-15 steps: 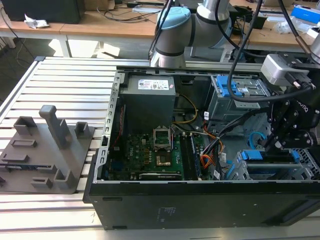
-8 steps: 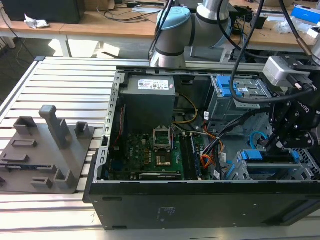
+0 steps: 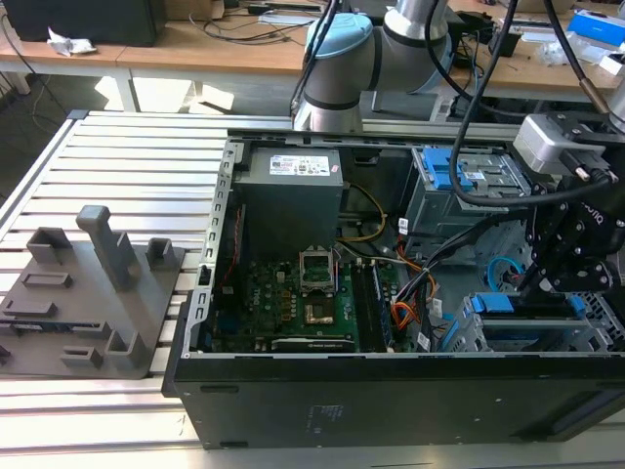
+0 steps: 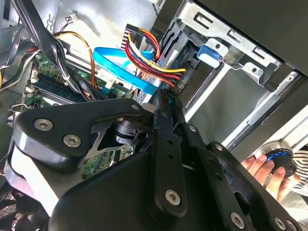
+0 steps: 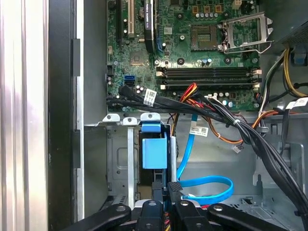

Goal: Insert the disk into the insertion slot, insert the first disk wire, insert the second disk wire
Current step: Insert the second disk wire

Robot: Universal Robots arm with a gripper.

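First wrist view had our gripper (image 5: 169, 198) right at the drive cage (image 5: 120, 159), disk (image 5: 154, 153) already seated, fingers (image 5: 174, 188) pinched on the blue cable (image 5: 207, 185) plug. We reckoned a straight, square push was needed.

Black gripper (image 3: 571, 256) lowered at the exterior view's right, fingers (image 5: 174, 190) closed together, wrist bent downward

Even indoor light; the ribbed desk (image 3: 127, 156) glares pale, the computer case (image 3: 391, 401) interior lies shadowed, and the second wrist view's foreground is soft.
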